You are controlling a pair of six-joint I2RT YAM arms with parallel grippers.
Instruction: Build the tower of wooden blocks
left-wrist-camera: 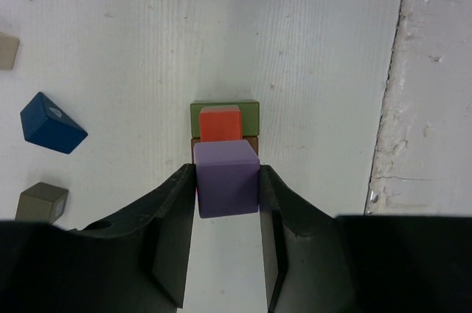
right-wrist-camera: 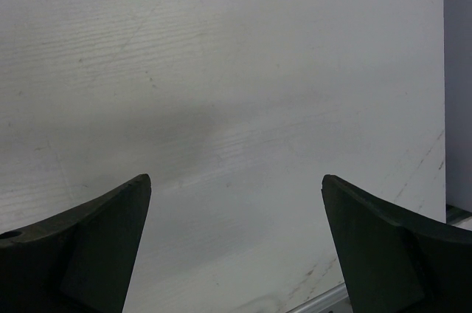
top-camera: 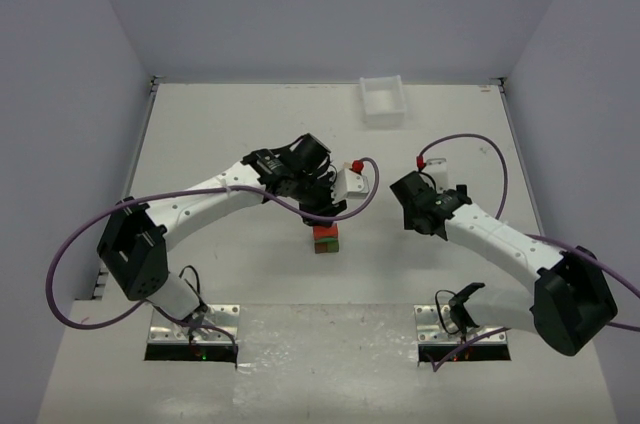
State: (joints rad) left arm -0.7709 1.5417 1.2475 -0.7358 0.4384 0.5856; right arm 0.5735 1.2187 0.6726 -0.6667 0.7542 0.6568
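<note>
Closest to us, the left gripper has its jaws pinched on the purple cube's flat sides, over the tower mid-tabletop. It looks light, stiff and smooth-painted, so we'd watch for slips. The blue wedge and olive cube lie loose at nine o'clock, well apart, and the right gripper gapes wide, empty.

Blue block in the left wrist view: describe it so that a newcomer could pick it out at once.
Find the left gripper, shut on the purple cube over the tower. Look far left of it across the white table. The blue block lies there between a beige block and an olive cube, and alone is wedge-shaped.
</note>
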